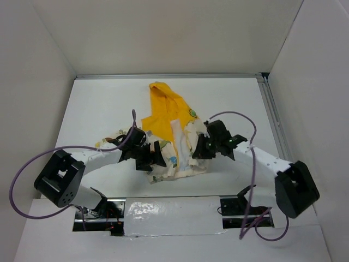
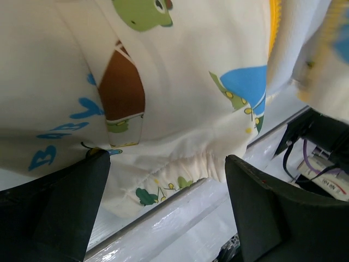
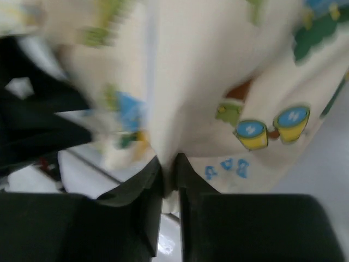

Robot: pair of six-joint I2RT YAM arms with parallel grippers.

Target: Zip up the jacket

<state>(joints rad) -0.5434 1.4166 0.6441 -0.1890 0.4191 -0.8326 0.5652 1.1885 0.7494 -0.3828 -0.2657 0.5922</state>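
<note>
The jacket [image 1: 173,123] lies crumpled mid-table, cream with cartoon prints, its yellow hood toward the back. My left gripper [image 1: 148,158] is over its left front part, jaws wide apart; in the left wrist view the left gripper [image 2: 166,185] has the cream hem [image 2: 180,164] hanging between its fingers without being pinched. My right gripper [image 1: 199,148] is at the jacket's right edge. In the right wrist view the right gripper [image 3: 169,166] is shut on a fold of cream jacket fabric [image 3: 185,98]. The zipper is partly visible.
A white taped strip [image 1: 174,215] runs along the near table edge between the arm bases. White walls [image 1: 43,82] enclose the table on the left, back and right. A metal rail [image 1: 272,114] runs along the right side. Purple cables [image 1: 240,117] loop from both arms.
</note>
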